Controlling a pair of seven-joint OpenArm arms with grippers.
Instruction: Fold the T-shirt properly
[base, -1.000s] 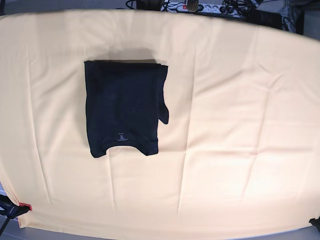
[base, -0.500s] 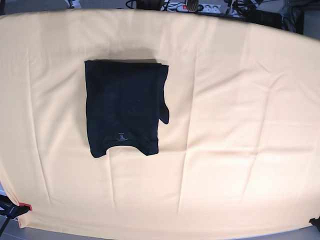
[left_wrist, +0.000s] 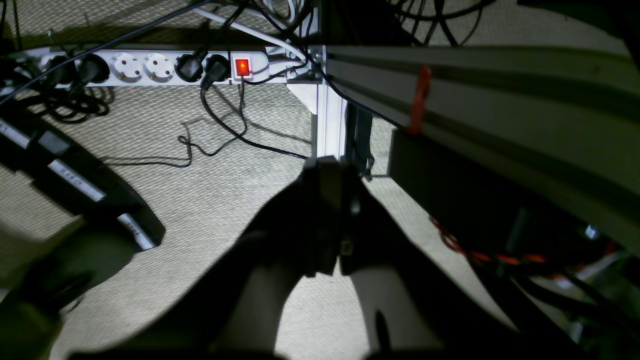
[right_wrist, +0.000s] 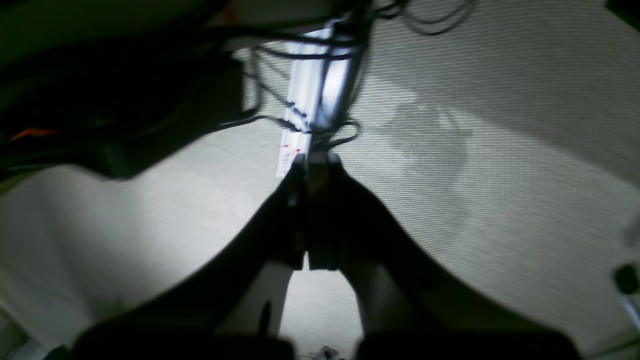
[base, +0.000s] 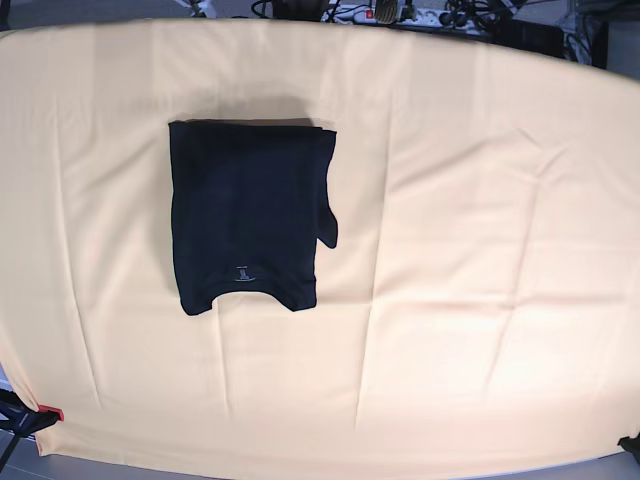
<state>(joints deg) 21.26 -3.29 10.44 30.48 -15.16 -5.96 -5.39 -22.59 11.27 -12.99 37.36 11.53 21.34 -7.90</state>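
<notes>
The black T-shirt (base: 250, 210) lies folded into a rectangle on the pale yellow table cloth (base: 470, 250), left of centre, with its neckline and small pale label toward the near edge. A bit of fabric sticks out at its right side. Only small parts of both arms show at the far edge of the base view. My left gripper (left_wrist: 334, 220) is shut and empty, hanging over the carpet beside the table frame. My right gripper (right_wrist: 311, 212) is also shut and empty, over the grey carpet near a white frame post.
A white power strip (left_wrist: 150, 67) with a lit red switch and black cables (left_wrist: 215, 135) lies on the floor. An aluminium frame post (left_wrist: 327, 120) stands ahead of the left gripper. A clamp (base: 30, 418) grips the cloth's near left corner.
</notes>
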